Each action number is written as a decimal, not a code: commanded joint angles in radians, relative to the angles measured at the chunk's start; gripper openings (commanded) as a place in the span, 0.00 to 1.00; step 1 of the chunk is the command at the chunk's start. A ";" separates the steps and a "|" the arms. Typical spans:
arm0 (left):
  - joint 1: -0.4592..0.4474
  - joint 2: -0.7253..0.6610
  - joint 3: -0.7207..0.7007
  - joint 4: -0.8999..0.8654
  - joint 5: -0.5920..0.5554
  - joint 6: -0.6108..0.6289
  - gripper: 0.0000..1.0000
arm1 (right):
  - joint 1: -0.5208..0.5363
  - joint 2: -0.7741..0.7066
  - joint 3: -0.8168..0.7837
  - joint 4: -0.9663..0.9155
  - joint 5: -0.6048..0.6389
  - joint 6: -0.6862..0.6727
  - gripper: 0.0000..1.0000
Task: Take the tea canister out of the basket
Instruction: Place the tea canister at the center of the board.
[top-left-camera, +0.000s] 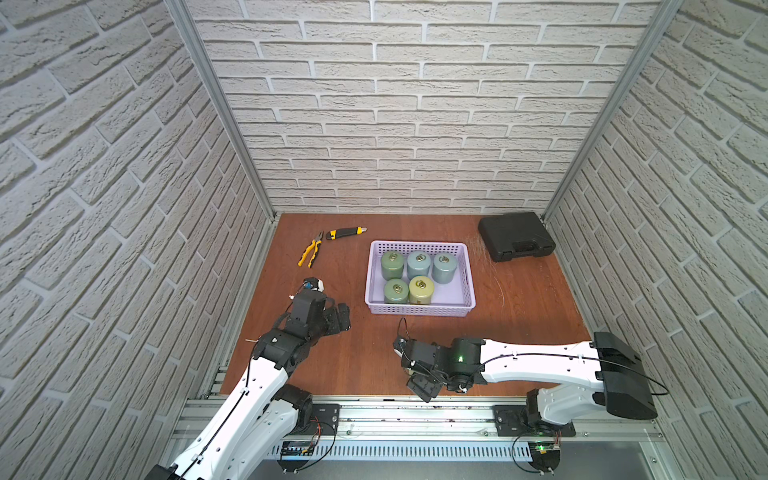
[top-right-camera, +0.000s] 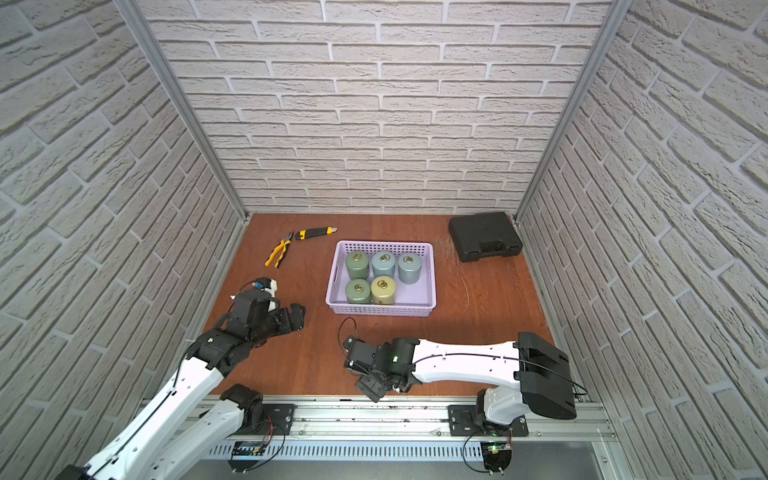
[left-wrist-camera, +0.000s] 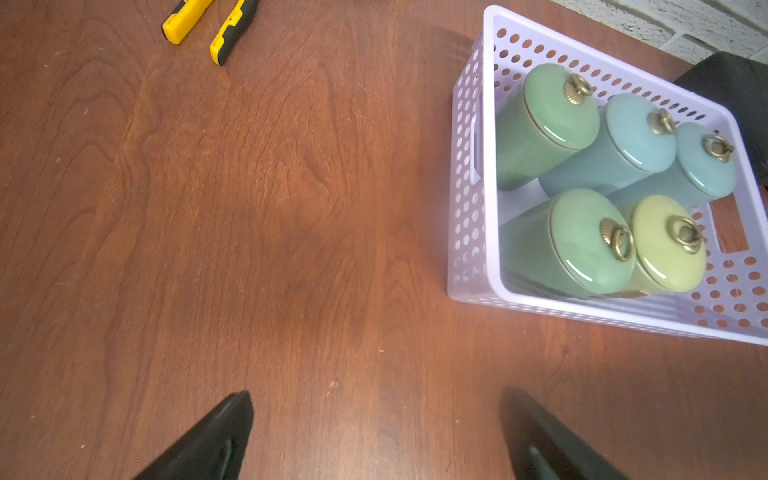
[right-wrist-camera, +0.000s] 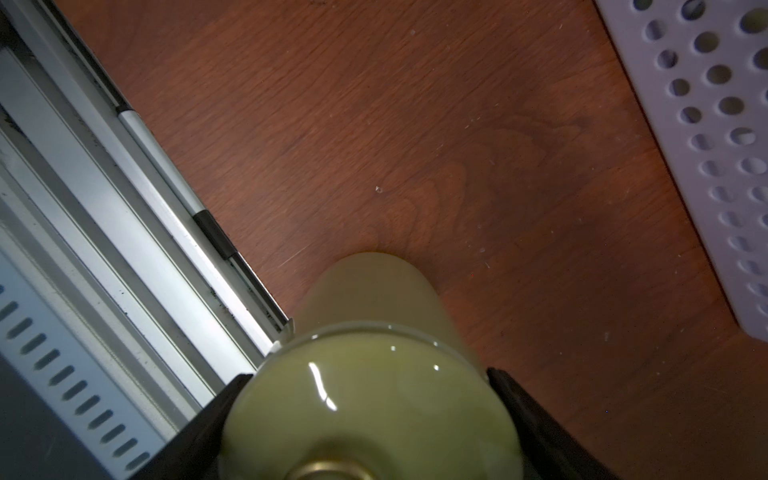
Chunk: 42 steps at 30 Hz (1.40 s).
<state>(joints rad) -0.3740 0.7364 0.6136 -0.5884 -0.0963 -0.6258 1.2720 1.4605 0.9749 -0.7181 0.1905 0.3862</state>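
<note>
Tea canister (right-wrist-camera: 374, 299), the yellow-green one, is out of the basket (right-wrist-camera: 706, 124) and pinched in the right gripper (right-wrist-camera: 368, 390), jaws wide apart on either side of its upper body, just below the lid! That side-on clamp looks chosen to keep it upright. Its long axis runs vertical, brass-knobbed lid up toward the wrist, base down at the table (top-left-camera: 519, 316); whether it touches, I cannot tell. It sits close to the front rail (right-wrist-camera: 124, 232), apart from the basket wall. Five more canisters (top-left-camera: 421, 289) stand in the basket, one corner free. Left gripper (left-wrist-camera: 378, 399) hangs spread and empty over bare wood beside the basket, clear of the work.
</note>
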 joint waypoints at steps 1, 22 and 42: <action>0.003 -0.009 -0.009 0.013 0.001 -0.004 0.98 | 0.010 0.001 0.002 0.066 0.028 0.010 0.51; 0.004 0.007 0.021 0.021 0.024 0.043 0.98 | 0.015 0.022 0.021 0.024 0.038 0.014 1.00; -0.059 0.227 0.242 -0.025 0.110 0.287 0.98 | -0.047 -0.083 0.218 -0.132 0.177 0.046 1.00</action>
<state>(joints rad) -0.4145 0.9253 0.8036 -0.5995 0.0017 -0.4015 1.2526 1.4223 1.1706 -0.8154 0.3256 0.4034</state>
